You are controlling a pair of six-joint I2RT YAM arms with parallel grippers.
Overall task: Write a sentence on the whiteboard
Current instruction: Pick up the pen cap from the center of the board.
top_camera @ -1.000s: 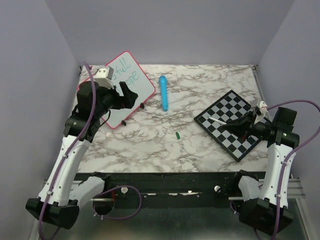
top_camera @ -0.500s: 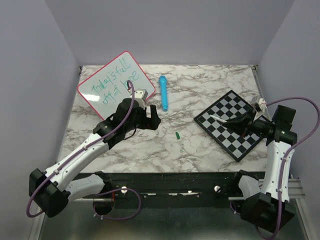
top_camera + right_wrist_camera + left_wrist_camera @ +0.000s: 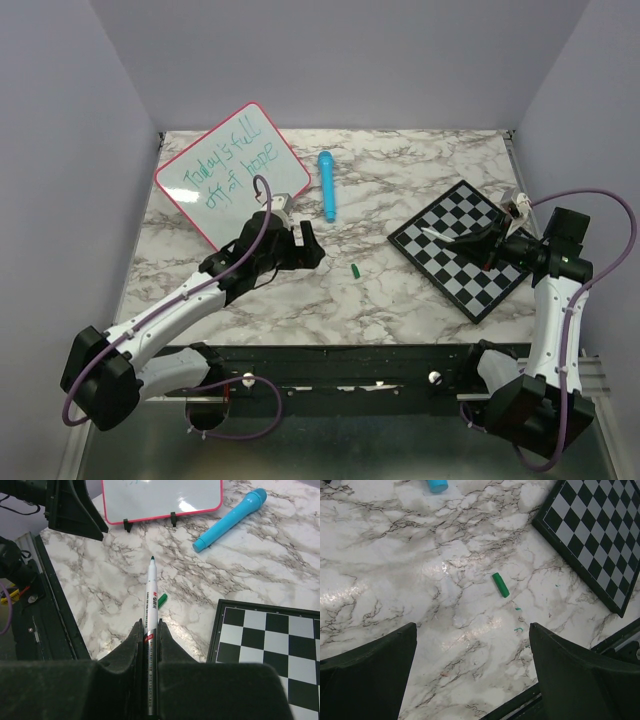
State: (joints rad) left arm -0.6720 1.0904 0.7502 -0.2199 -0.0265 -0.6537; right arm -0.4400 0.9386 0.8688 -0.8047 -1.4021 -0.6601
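The whiteboard (image 3: 232, 172), bearing the sentence (image 3: 228, 166), sits far-left behind the released left gripper (image 3: 305, 245). The green cap (image 3: 500, 585) lies near its right, axis diagonal; right gripper (image 3: 149, 632) clamps the marker (image 3: 150, 595)

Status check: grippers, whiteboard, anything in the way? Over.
Left gripper open, empty. Right gripper shut on marker, over chessboard. Sentence on whiteboard, two green lines. Green cap loose, off the board.

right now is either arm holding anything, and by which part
The right gripper pinches the marker by the rear of its barrel, tip pointing forward. The left gripper is open and empty.
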